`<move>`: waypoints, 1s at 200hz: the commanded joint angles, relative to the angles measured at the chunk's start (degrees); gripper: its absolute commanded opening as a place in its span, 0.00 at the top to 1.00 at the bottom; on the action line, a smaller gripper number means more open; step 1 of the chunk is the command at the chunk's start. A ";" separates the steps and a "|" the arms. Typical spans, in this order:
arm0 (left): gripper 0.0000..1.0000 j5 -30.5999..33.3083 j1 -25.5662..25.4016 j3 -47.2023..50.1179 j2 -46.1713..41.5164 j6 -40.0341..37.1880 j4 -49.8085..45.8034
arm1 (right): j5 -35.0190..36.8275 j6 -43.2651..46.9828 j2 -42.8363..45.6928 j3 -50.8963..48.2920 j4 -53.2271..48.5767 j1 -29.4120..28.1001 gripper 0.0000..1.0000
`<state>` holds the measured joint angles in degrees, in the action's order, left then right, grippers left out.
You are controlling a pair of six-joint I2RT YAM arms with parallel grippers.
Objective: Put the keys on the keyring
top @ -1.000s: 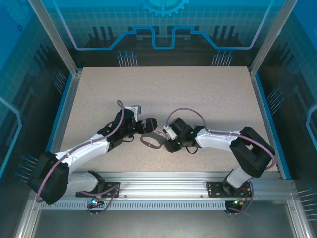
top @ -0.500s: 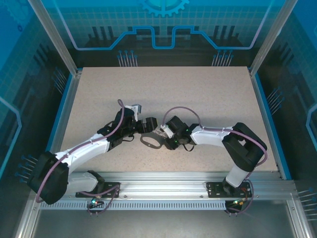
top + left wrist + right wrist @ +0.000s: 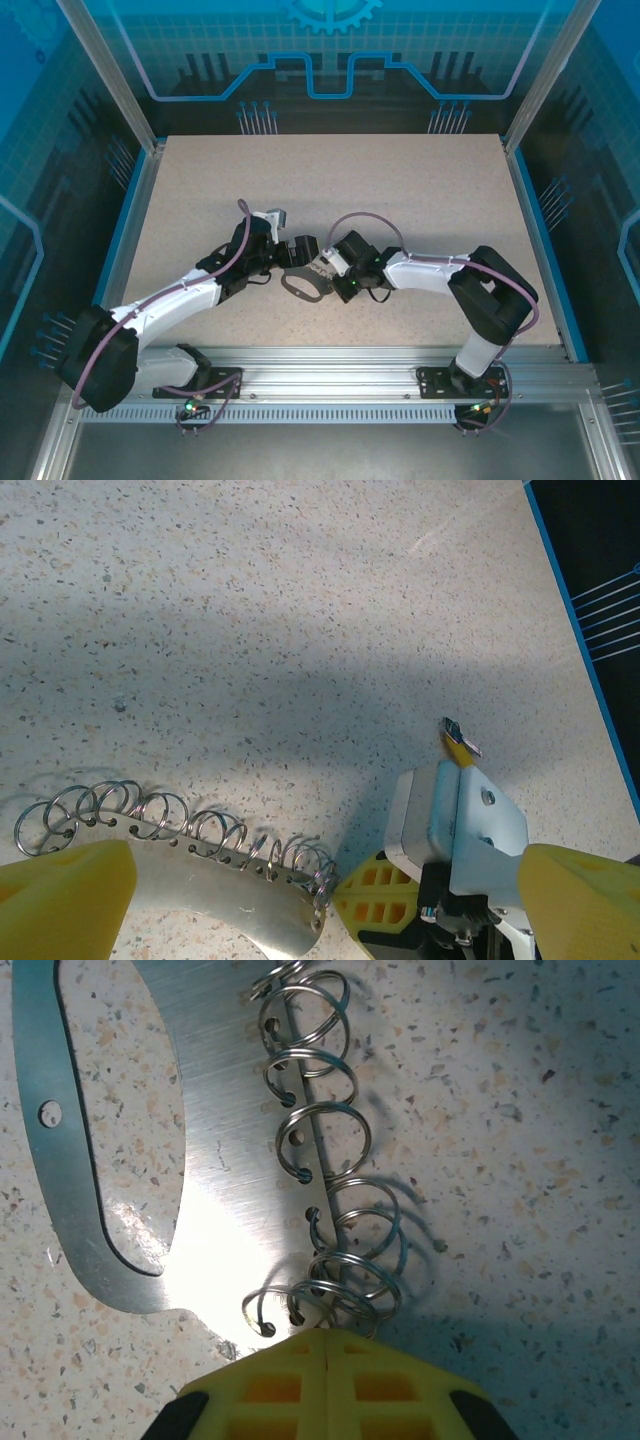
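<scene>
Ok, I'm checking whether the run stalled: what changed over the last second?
The right tool, shut, slid left up to the end rings of the keyring, its elbow folding in, mostly in the first half second. The left tool and the keyring stayed about where they were.

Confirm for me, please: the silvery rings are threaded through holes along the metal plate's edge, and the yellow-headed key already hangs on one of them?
Not quite: the key hangs on no ring. The left wrist view shows no key. The rings are indeed threaded through holes along the metal plate's edge.
</scene>
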<state>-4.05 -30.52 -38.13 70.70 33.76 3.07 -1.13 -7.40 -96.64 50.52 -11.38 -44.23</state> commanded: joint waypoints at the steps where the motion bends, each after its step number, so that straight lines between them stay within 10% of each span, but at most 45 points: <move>1: 0.01 -1.47 0.29 -1.69 -1.34 -1.77 -1.05 | -3.84 0.08 2.58 0.20 0.84 1.44 1.00; 66: 0.01 -2.18 0.29 -1.26 -2.36 -1.90 -1.80 | -11.17 -4.33 9.33 -5.35 4.07 5.58 1.00; 110: 0.01 -5.96 0.29 0.35 -2.58 -1.88 -1.70 | -12.31 -7.53 11.36 -8.78 5.76 5.91 0.49; 200: 0.01 -8.44 -0.15 4.31 -1.02 0.25 0.50 | -13.08 -12.99 6.84 -10.44 10.25 2.54 0.48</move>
<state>-10.85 -30.52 -35.40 69.28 33.08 2.59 -13.13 -18.09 -88.66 40.88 -3.09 -40.16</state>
